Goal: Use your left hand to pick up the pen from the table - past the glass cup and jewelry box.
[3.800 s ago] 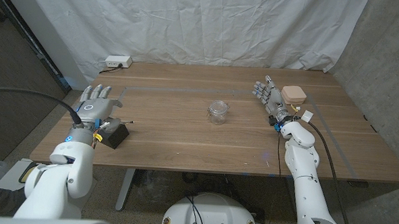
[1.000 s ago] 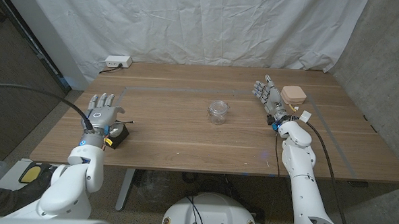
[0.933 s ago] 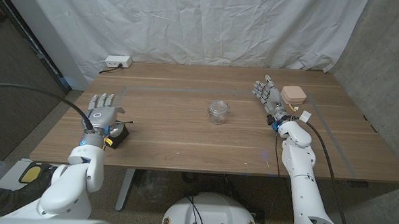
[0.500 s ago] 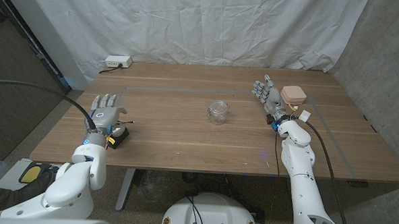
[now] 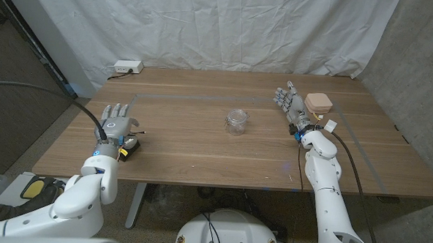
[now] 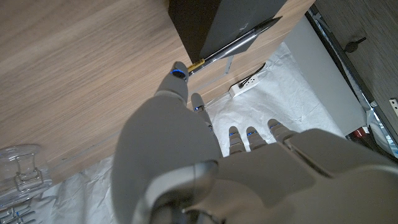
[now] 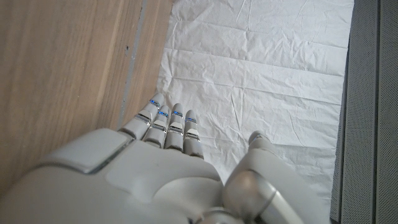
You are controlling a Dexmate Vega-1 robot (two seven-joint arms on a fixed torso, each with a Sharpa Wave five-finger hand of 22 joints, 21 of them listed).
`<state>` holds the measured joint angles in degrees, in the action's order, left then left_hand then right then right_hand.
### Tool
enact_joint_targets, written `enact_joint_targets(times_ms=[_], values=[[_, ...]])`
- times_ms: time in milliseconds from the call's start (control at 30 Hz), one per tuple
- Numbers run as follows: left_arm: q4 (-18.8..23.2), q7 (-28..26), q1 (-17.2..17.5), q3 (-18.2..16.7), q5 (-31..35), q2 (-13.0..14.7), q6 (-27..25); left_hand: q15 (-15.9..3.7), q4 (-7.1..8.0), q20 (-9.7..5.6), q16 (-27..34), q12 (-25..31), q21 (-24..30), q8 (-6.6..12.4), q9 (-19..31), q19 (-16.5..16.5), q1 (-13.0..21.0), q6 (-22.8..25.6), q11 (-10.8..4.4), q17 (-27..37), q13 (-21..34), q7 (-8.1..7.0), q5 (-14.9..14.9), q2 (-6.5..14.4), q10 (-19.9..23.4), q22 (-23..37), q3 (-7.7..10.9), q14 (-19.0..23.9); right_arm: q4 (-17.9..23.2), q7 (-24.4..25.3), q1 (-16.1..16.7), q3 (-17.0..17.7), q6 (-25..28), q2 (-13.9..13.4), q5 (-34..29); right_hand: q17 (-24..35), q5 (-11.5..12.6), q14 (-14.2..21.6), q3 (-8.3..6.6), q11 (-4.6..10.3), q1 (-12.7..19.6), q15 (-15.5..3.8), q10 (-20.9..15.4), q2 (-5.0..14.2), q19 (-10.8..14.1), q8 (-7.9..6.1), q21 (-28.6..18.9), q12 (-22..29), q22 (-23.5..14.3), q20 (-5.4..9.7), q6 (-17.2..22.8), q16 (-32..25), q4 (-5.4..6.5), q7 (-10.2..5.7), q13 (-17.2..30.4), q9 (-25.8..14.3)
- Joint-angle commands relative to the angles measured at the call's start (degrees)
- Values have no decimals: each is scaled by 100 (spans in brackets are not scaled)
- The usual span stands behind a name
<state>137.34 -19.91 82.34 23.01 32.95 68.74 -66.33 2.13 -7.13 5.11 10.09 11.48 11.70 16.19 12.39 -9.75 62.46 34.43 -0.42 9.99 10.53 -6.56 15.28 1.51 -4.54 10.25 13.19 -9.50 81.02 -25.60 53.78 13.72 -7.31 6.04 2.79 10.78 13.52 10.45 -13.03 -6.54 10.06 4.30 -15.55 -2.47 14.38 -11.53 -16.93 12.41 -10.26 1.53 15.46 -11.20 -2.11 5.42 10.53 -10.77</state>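
— Pen (image 6: 235,42) location? 
— Near the tabletop's (image 5: 201,135) left edge, close to the front. In the left wrist view the dark, slim pen with a gold band lies across the top of a black box (image 6: 205,22), its tip jutting past the box's edge. In the head view the pen (image 5: 134,133) shows as a thin dark line just beside the left hand.

— Left hand (image 5: 114,121)? 
— Spread, holding nothing. It hovers over the black box (image 5: 130,146), back facing up toward the head camera, fingers apart and reaching toward the far edge. From the wrist camera, one fingertip (image 6: 179,74) sits just beside the pen's gold band; contact cannot be confirmed.

— Glass cup? 
— Glass cup (image 5: 236,122) stands upright near the middle of the tabletop, well apart from the pen, toward the right. A sliver of it (image 6: 18,171) also appears in the left wrist view.

— Jewelry box? 
— A pale pinkish box (image 5: 318,102) rests near the far right corner of the tabletop.

— Right hand (image 5: 290,104)? 
— Unclenched and empty, fingers straight and apart, just beside the pinkish box on its left. The wrist camera shows its fingers (image 7: 168,124) extended over the wood toward the white backdrop (image 5: 206,26).

— Anything else? 
— A white power strip (image 5: 127,67) sits at the far left corner.
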Motion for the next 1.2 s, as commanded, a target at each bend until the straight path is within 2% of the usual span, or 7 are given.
enact_joint_targets(times_ms=[33,300,467,667,1200], values=[[89,-289,-223,277,-379,249,-183,-1,-9,-28,44,26,10,45,11,-380,55,99,-59,15,17,-9,33,-11,1,21,-16,-139,-112,-18,-33,11,-30,9,15,14,-33,19,30,-28,-1,3,-23,62,25,20,6,-19,-16,10,33,9,0,11,13,-19],[68,-589,-250,309,-584,272,-212,-11,-8,-22,45,33,8,39,10,-381,62,112,-65,15,16,-24,40,-11,23,22,-26,-136,-125,-18,-50,1,-31,8,1,14,-34,18,35,-30,-3,2,-23,64,29,20,20,-20,-17,11,32,11,-2,7,13,-19],[-19,-777,-182,186,-831,268,-47,-28,-8,-21,50,36,8,38,9,-378,67,129,-87,15,16,-32,45,-12,34,22,-35,-122,-132,-10,-62,-15,-5,4,-26,14,-34,19,39,-34,-3,0,-21,65,31,19,28,-21,-17,8,34,11,-4,10,13,-19],[-89,-739,-415,423,-877,289,-32,-35,-4,-27,53,42,9,38,8,-370,69,153,-115,15,17,-35,51,-9,56,23,-46,-112,-142,10,-74,-26,0,6,-51,14,-34,21,42,-35,-2,-1,-20,67,35,20,39,-21,-18,10,32,11,-6,13,13,-19],[-221,-850,-619,560,-1031,310,163,-53,8,-24,57,54,10,44,7,-359,72,231,-126,15,17,-28,63,4,105,24,-74,-87,-255,45,-143,-23,-6,13,-75,14,-33,22,50,-25,-1,-1,-25,70,45,19,62,-20,-19,6,35,12,-13,8,14,-20]])
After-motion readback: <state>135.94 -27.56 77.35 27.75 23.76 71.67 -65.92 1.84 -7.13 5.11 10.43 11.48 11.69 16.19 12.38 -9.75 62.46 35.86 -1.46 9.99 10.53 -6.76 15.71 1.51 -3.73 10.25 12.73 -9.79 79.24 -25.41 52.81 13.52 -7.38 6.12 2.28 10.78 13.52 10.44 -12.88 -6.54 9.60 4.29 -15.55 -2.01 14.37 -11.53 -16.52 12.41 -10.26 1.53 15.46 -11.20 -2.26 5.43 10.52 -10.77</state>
